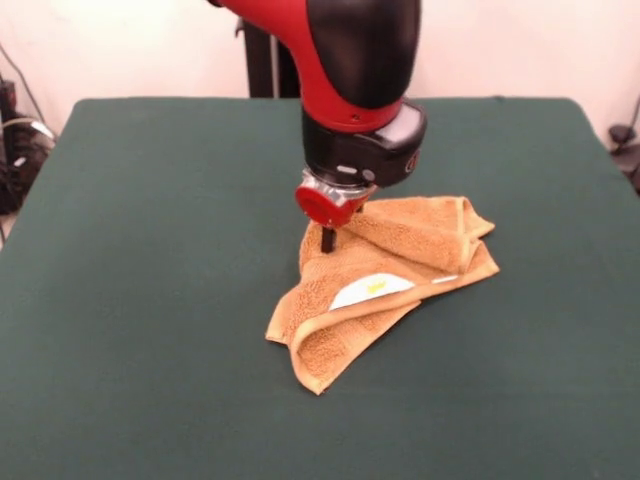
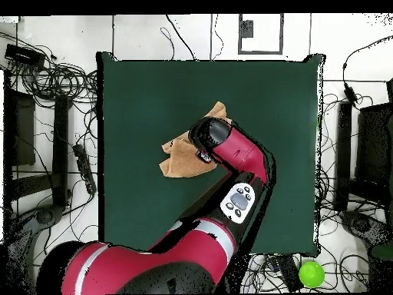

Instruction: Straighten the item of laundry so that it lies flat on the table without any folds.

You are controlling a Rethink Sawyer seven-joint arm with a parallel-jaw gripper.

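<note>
**Open gripper over a bunched towel, unfolding step barely begun**

Sitting right of centre in the front view: small orange-tan terry towel point(image 1: 385, 280), crumpled and doubled over itself on the dark green felt-topped table point(image 1: 150, 300). Hemmed border rolled along lower edge; white tag point(image 1: 370, 291) showing in the middle of the fold; one corner pointing toward bottom of frame, another bunched at upper right. In overhead view, towel point(image 2: 183, 154) lying just above centre, half hidden under the arm.

Red and black gripper point(image 1: 327, 240) held over upper left part of the towel, one dark tip at or just above cloth, cannot tell whether touching. Open or closed: open, one finger visible in front view.

Judged step: taking hold of a layer to open the fold. Next move likely calls for a firm catch on the top layer only, then a drag outward away from the pile, low over the felt, without hauling the whole bundle along.
</note>
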